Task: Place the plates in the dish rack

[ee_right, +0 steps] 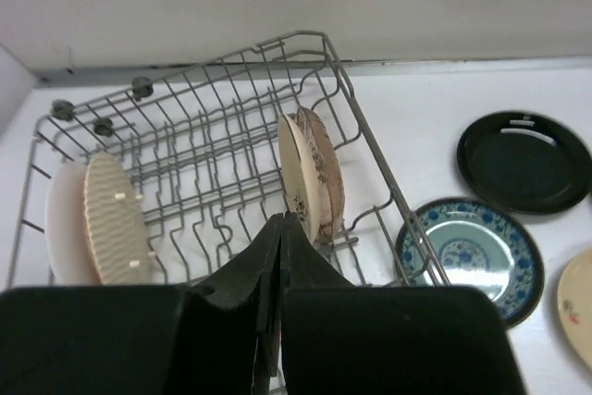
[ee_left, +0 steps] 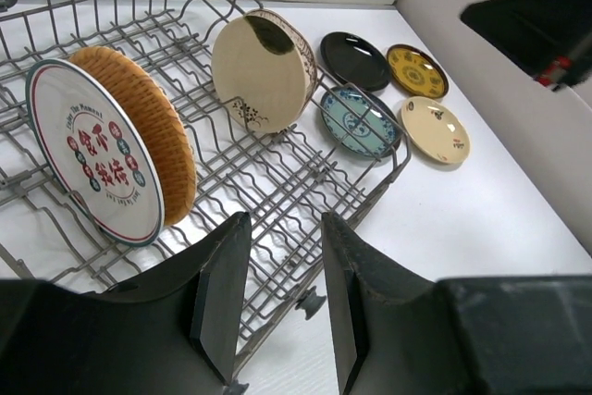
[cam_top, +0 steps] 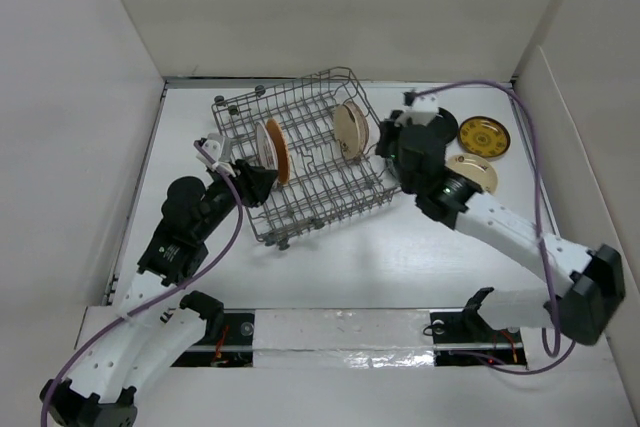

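Observation:
The grey wire dish rack [cam_top: 330, 197] stands mid-table. A whitish plate with red characters [ee_left: 92, 164] and an orange woven plate [ee_left: 148, 127] stand upright in it on the left. A cream plate [ee_right: 298, 173] and a pinkish copper plate [ee_right: 326, 168] stand at its right end. On the table to the right lie a black plate [ee_left: 356, 60], a yellow plate [cam_top: 484, 137], a teal plate [ee_right: 472, 252] and a cream-gold plate [cam_top: 475, 172]. My left gripper [ee_left: 284, 228] is open and empty over the rack's near edge. My right gripper [ee_right: 280, 219] is shut and empty, just before the cream plate.
White walls enclose the table on the left, back and right. My right arm [cam_top: 500, 222] reaches across the table's right side and partly hides the black and teal plates in the top view. A purple cable [cam_top: 530, 147] loops above the loose plates.

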`<state>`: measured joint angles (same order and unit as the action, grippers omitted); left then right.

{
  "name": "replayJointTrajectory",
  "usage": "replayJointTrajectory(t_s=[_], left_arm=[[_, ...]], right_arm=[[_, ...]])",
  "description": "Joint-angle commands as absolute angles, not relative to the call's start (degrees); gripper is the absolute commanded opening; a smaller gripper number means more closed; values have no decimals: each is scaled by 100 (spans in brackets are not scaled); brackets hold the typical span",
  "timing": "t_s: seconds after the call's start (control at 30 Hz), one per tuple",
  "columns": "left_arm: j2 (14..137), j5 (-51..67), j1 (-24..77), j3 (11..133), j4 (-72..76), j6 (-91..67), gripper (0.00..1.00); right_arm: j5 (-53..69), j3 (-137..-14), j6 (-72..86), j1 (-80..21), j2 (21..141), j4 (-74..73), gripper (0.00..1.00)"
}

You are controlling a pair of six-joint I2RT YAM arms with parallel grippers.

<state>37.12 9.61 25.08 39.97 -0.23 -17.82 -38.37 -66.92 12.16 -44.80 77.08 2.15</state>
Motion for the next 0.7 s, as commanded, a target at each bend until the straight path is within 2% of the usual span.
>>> replayJointTrajectory(t_s=[0.0, 0.13, 0.17, 0.23, 0.27, 0.33, 0.43, 0.67], left_arm=[[3735, 1116, 2540, 3990, 307, -1600, 34], [3902, 1466, 2304, 3990, 404, -1634, 34], [3937, 1468, 2303, 3999, 413, -1617, 34], [4025, 1433, 2303, 4043, 343, -1573, 34], [4025, 1398, 2303, 4043, 334, -1556, 34], [3990, 1354, 2303, 3990, 290, -1547, 34], [3990, 1336, 2303, 3964, 360, -1538, 34], [4394, 1423, 2303, 4104, 273, -1424, 35]], right_arm=[[-3307, -5262, 2529, -3948, 6965, 729, 0], [-2893, -4047, 3549, -3008, 6269, 712, 0], [-2674, -3843, 3847, -2762, 6162, 747, 3], [-2032, -3273, 4077, -2094, 5934, 1115, 31], [-1865, -3122, 4313, -1900, 5898, 1212, 41], [-1478, -2840, 4517, -1357, 5906, 1537, 53], [-714, -2435, 4693, -759, 6274, 2161, 54], [386, -2662, 4956, -238, 7986, 3084, 53]])
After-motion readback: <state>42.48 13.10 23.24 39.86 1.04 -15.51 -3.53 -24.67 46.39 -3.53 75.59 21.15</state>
